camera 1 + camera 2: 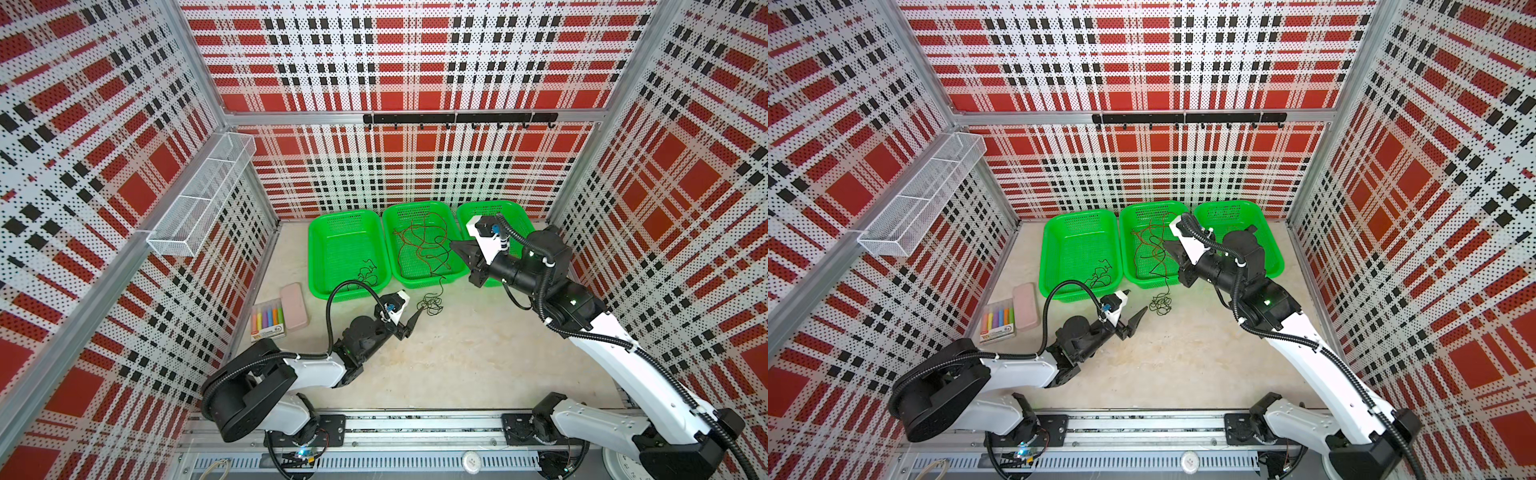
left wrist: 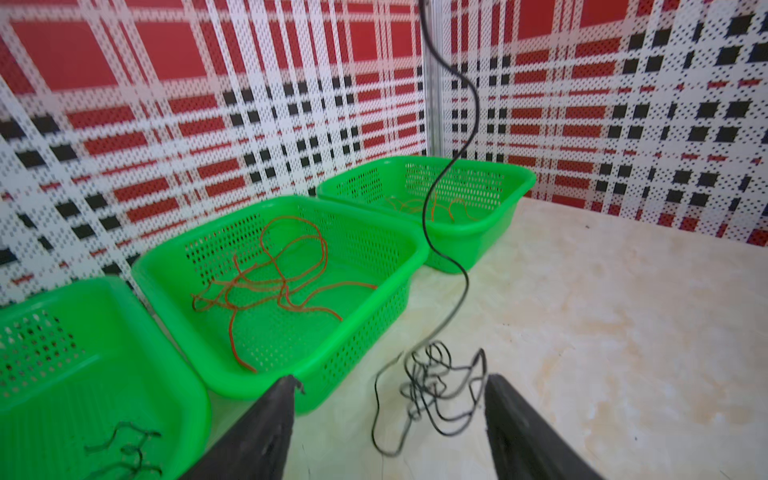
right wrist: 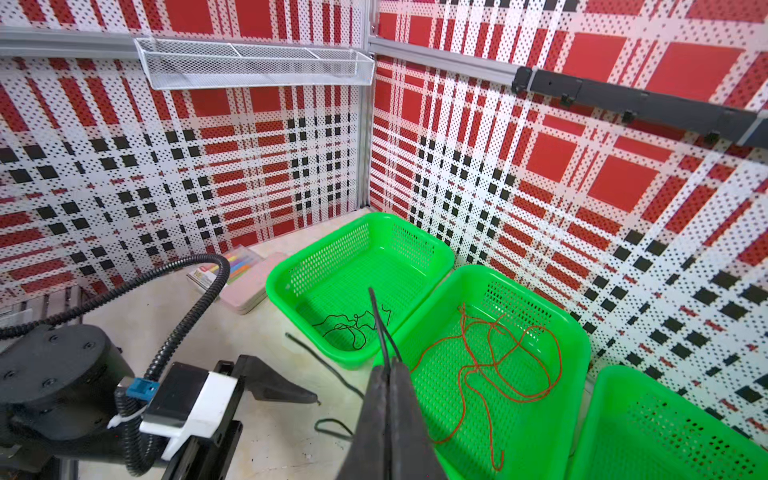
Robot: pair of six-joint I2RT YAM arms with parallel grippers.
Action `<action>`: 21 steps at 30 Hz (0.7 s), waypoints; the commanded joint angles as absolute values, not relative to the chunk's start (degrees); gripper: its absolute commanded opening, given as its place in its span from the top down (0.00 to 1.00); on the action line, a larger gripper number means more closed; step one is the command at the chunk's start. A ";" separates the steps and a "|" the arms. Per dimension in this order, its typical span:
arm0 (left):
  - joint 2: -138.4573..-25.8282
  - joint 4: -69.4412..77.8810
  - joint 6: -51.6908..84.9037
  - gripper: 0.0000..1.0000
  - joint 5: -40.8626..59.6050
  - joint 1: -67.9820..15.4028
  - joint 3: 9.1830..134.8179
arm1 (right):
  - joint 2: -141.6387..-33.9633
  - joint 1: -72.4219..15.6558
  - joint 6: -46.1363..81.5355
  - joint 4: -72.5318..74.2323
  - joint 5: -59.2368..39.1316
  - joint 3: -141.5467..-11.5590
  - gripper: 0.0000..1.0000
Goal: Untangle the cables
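My right gripper (image 3: 388, 365) is shut on a thin black cable (image 3: 376, 316) above the middle green basket (image 1: 390, 216). From it the cable drops to a loose black tangle (image 1: 432, 305) on the table in front of that basket. My left gripper (image 2: 390, 380) is open, low over the table, with the tangle (image 2: 436, 382) just ahead of its fingertips and nothing held. Red cables (image 1: 424, 245) loop inside the middle basket. A short black cable (image 1: 368, 274) lies in the left basket (image 1: 320, 232). Orange-brown cables (image 2: 432, 205) lie in the right basket (image 2: 519, 183).
A box of coloured markers (image 1: 268, 320) and a pink case (image 1: 293, 305) lie at the table's left edge beside the left basket. A white mesh shelf (image 1: 203, 199) hangs on the left wall and a black hook rail (image 1: 457, 118) on the back wall.
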State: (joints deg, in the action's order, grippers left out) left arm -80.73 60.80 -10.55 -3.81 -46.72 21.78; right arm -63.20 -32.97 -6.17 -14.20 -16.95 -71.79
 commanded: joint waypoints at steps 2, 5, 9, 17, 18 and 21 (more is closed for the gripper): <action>-81.87 62.55 -16.04 0.19 1.08 -46.87 27.69 | -63.55 -32.61 -7.67 -14.53 -21.04 -74.94 1.00; -84.57 62.52 -16.08 0.16 4.01 -46.89 31.14 | -64.02 -32.61 -7.56 -14.67 -22.11 -77.29 1.00; -88.41 62.69 -14.25 0.15 5.68 -47.36 37.15 | -64.27 -32.61 -7.04 -14.49 -23.47 -78.66 1.00; -95.56 66.47 -7.18 0.43 10.95 -47.90 44.87 | -64.77 -32.14 -5.38 -12.86 -24.64 -79.51 1.00; -95.91 67.21 -6.67 0.47 10.89 -47.99 45.04 | -64.84 -31.82 -4.68 -12.39 -24.95 -79.54 1.00; -95.95 68.25 -5.86 0.76 11.24 -48.08 45.36 | -65.03 -29.66 -1.97 -11.11 -23.99 -79.63 1.00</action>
